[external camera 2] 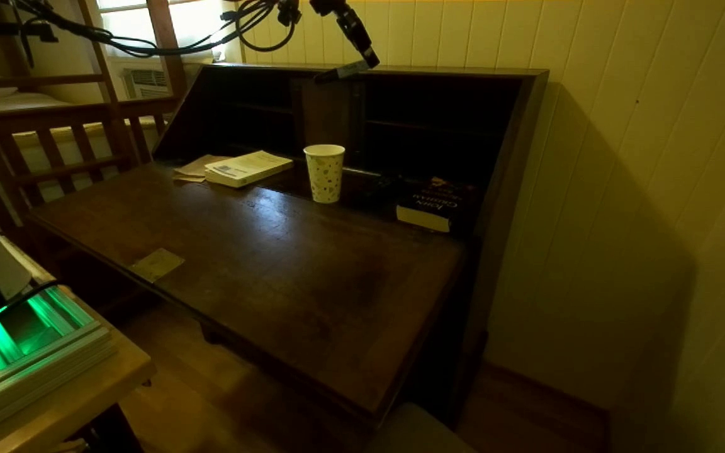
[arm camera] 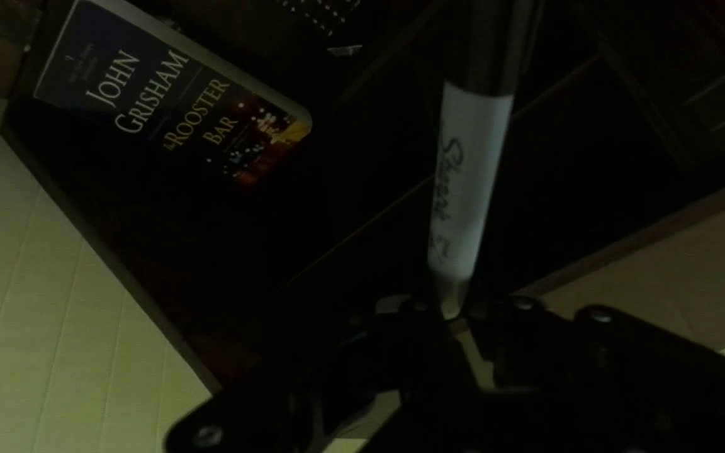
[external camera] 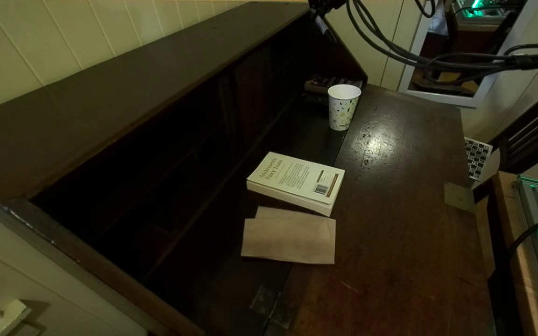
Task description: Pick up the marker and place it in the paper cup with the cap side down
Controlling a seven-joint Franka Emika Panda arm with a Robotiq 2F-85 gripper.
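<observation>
In an exterior view: one paper cup (external camera: 343, 112), upright on one desk (external camera: 404, 210); one white book (external camera: 297, 182), one dark book (external camera: 320, 85).

In an exterior view: one gripper (external camera 2: 372, 61) pinching one marker (external camera 2: 342, 72), tilted, midair, apart from the paper cup.

Wrist view: one marker, dark cap (arm camera: 491, 44) away from gripper.

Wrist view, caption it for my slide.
Sharpie marker held by its tapered end in the gripper, dark end outward, a John Grisham book in the background.

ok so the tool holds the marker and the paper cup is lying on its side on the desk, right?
The paper cup isn't on its side: it stands upright on the desk in both exterior views. The tool does hold the marker.
</observation>
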